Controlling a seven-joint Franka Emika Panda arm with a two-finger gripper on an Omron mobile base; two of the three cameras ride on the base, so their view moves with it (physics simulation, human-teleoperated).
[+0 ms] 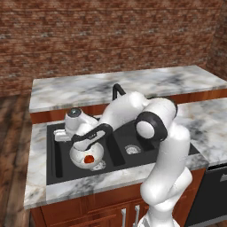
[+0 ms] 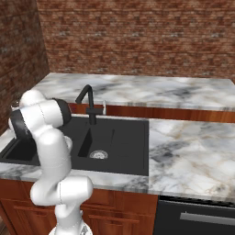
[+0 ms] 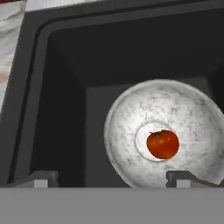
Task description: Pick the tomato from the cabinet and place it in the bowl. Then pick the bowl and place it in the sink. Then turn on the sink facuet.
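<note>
Bowl [image 3: 164, 131] sits on the floor of the left basin of the sink [image 1: 57, 155], tomato [image 3: 162, 144] in its centre. Hand [image 3: 111, 177] is above the bowl, fingers spread wide, gripping nothing. Black faucet [image 2: 88, 102] stands behind the basins. Marble worktop [image 2: 193, 151] surrounds the sink, brick wall [image 2: 137, 32] behind.

**Arm bent low, jaws wide**

The white arm [image 1: 166, 177] rises from the lower right of the left base view, elbow folded, forearm reaching left and down; the gripper [image 3: 111, 178] points downward, its fingertips [image 3: 43, 178] spread far apart; nothing sits between them.
</note>
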